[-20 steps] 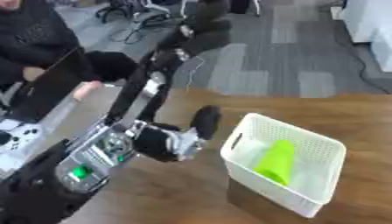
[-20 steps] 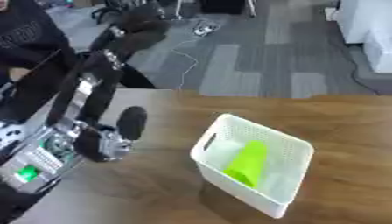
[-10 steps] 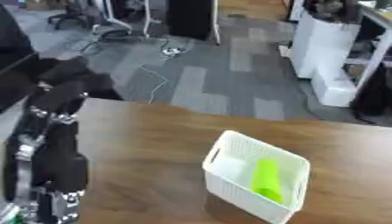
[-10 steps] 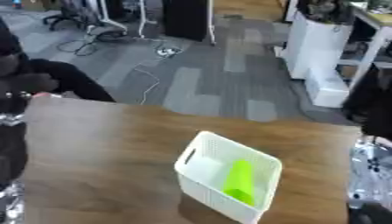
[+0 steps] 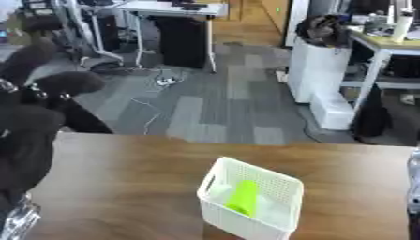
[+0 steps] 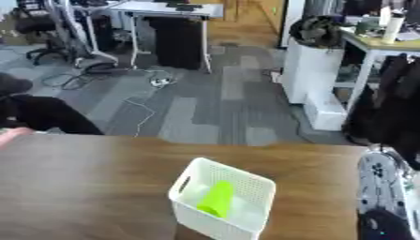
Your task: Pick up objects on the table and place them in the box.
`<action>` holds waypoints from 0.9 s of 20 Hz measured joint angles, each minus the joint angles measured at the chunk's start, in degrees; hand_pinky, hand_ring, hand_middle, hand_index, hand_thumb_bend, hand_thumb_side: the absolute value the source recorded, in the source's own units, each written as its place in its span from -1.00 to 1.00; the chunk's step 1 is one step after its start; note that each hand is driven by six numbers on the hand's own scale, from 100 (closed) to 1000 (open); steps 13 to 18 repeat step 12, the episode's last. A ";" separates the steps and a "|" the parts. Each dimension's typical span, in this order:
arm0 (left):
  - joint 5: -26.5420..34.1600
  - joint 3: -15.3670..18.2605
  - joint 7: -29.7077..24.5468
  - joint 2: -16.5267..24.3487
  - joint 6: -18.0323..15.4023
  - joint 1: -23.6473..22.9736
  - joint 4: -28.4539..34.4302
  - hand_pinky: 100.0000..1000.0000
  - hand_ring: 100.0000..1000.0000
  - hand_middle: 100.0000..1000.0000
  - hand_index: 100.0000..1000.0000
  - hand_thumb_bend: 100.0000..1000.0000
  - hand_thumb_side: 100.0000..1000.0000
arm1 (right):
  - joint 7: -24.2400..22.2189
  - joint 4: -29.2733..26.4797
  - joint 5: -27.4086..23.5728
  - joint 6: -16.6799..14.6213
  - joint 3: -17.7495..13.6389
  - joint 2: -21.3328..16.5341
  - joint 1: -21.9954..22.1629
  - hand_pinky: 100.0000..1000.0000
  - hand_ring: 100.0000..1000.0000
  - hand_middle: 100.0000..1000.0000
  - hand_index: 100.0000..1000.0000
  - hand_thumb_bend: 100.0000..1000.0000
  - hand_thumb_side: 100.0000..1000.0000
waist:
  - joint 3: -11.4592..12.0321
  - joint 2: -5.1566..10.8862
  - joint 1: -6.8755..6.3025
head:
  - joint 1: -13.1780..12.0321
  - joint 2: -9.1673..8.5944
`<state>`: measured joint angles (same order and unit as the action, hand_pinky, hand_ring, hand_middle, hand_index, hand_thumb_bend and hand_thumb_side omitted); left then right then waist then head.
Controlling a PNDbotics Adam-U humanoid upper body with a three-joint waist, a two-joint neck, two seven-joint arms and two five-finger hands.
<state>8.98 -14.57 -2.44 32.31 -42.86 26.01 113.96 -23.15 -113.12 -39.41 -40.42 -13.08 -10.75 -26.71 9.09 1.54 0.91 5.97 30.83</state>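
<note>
Near the lower middle of the frame, a white perforated box (image 5: pixel 250 200) with a handle slot in its side stands on the brown wooden table (image 5: pixel 123 183). Inside it a lime-green cylinder (image 5: pixel 243 197) leans tilted, its upper end toward the far wall of the box, with something pale beneath it that cannot be made out. At the left edge of the left eye view the robot's black left arm (image 5: pixel 29 140) fills the frame from top to bottom; its hand shows, the fingers held open. At the lower right of the right eye view, part of the right arm (image 6: pixel 379 187), silver and black, comes in over the table edge; the hand shows there only in part, so the right hand's state cannot be told.
</note>
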 measured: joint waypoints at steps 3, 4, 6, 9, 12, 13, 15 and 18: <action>3.73 0.69 -6.19 0.00 -0.25 0.00 -0.01 0.62 0.71 0.96 0.60 -1.00 0.50 | -1.56 -0.42 2.77 1.56 -0.23 0.02 -0.92 -0.64 -0.54 -0.57 -0.38 -1.00 1.00 | -0.33 -0.01 -0.02 | -0.51 0.65; 4.87 0.75 -7.93 0.02 -0.37 0.00 -0.01 0.62 0.71 0.96 0.60 -1.00 0.50 | -2.20 -0.44 3.42 2.20 -0.18 0.02 -1.30 -0.64 -0.54 -0.57 -0.38 -1.00 1.00 | -0.40 -0.04 -0.02 | -0.52 0.69; 7.08 0.86 -11.01 0.03 -0.64 0.01 -0.01 0.63 0.72 0.97 0.63 -1.00 0.51 | -3.48 -0.48 4.14 3.48 0.00 0.03 -1.60 -0.64 -0.55 -0.58 -0.39 -1.00 1.00 | -0.47 -0.05 -0.02 | -0.52 1.14; 10.28 1.23 -14.94 0.03 -0.77 0.67 0.00 0.62 0.72 0.98 0.60 -1.00 0.50 | -5.24 -0.67 3.88 5.24 0.41 0.03 -1.60 -0.64 -0.55 -0.58 -0.33 -1.00 1.00 | -0.45 -0.05 0.06 | -0.44 2.16; 14.13 2.36 -16.94 0.06 -0.50 1.32 0.00 0.61 0.72 0.97 0.61 -1.00 0.49 | -6.41 -0.71 2.31 6.41 0.41 0.02 -1.56 -0.65 -0.56 -0.58 -0.34 -1.00 1.00 | -0.19 -0.05 0.28 | -0.36 2.57; 14.13 2.36 -16.94 0.06 -0.50 1.32 0.00 0.61 0.72 0.97 0.61 -1.00 0.49 | -6.41 -0.71 2.31 6.41 0.41 0.02 -1.56 -0.65 -0.56 -0.58 -0.34 -1.00 1.00 | -0.19 -0.05 0.28 | -0.36 2.57; 14.13 2.36 -16.94 0.06 -0.50 1.32 0.00 0.61 0.72 0.97 0.61 -1.00 0.49 | -6.41 -0.71 2.31 6.41 0.41 0.02 -1.56 -0.65 -0.56 -0.58 -0.34 -1.00 1.00 | -0.19 -0.05 0.28 | -0.36 2.57; 14.13 2.36 -16.94 0.06 -0.50 1.32 0.00 0.61 0.72 0.97 0.61 -1.00 0.49 | -6.41 -0.71 2.31 6.41 0.41 0.02 -1.56 -0.65 -0.56 -0.58 -0.34 -1.00 1.00 | -0.19 -0.05 0.28 | -0.36 2.57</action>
